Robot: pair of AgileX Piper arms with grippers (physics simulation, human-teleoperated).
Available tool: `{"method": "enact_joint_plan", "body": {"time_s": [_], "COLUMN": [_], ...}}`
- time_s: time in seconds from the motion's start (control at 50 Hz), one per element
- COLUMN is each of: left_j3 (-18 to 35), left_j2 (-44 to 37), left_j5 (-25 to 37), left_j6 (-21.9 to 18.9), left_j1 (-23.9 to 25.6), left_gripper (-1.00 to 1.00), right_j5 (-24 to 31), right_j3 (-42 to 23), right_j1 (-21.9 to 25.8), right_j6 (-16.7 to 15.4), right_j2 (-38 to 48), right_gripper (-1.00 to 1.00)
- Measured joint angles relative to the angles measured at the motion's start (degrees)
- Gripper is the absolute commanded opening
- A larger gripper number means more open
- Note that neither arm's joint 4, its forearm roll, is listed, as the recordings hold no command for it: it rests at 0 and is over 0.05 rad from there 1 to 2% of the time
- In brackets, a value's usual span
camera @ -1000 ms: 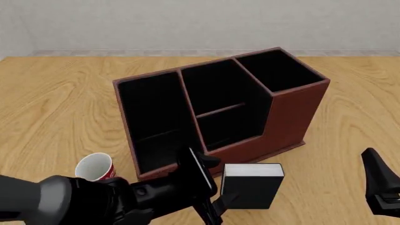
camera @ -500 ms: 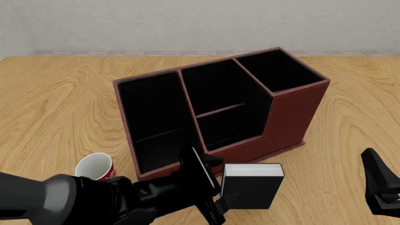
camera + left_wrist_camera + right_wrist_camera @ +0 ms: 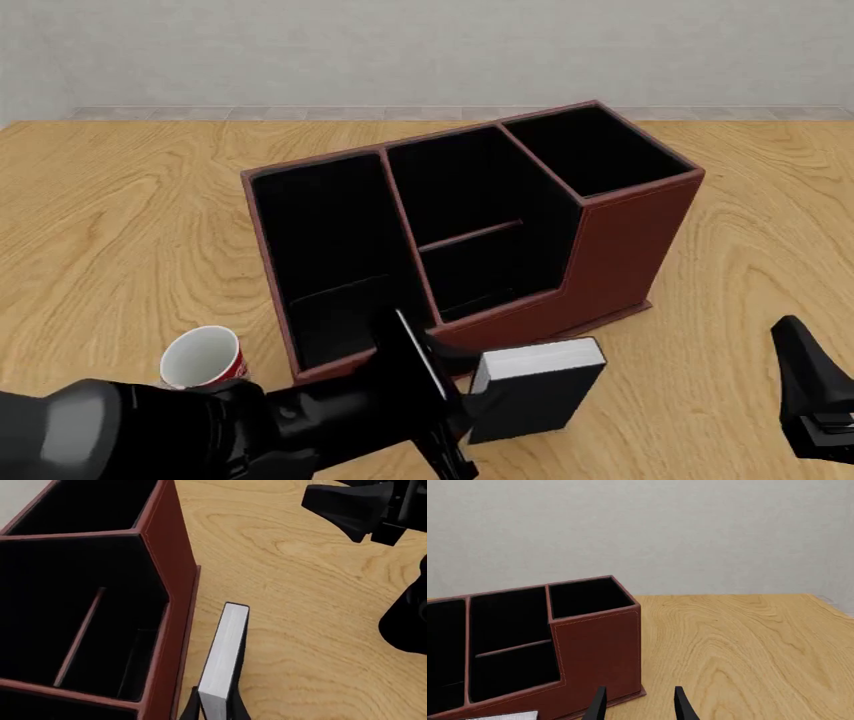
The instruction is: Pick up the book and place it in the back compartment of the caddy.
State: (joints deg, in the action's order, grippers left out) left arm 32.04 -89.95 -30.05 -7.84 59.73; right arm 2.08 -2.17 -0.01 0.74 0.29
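The left tool (image 3: 447, 405) grips the book (image 3: 534, 385) at its left end, tilted, just in front of the caddy (image 3: 627, 235). The back compartment (image 3: 461, 190) lies at about eleven o'clock from the book. The right tool (image 3: 807, 400), open, waits far at three o'clock.
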Motion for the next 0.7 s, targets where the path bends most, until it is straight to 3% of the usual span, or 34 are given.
{"method": "enact_joint_plan", "body": {"time_s": [0.7], "left_j3": [-2.1], "left_j2": [11.7], "left_j5": [4.6], "left_j6": [0.3], "left_j1": [-2.3], "left_gripper": [-1.00], "right_j5": [0.0], "right_j3": [0.0], "right_j1": [0.0], "right_j6": [0.0], "right_j2": [0.0], "right_gripper": [1.00]}}
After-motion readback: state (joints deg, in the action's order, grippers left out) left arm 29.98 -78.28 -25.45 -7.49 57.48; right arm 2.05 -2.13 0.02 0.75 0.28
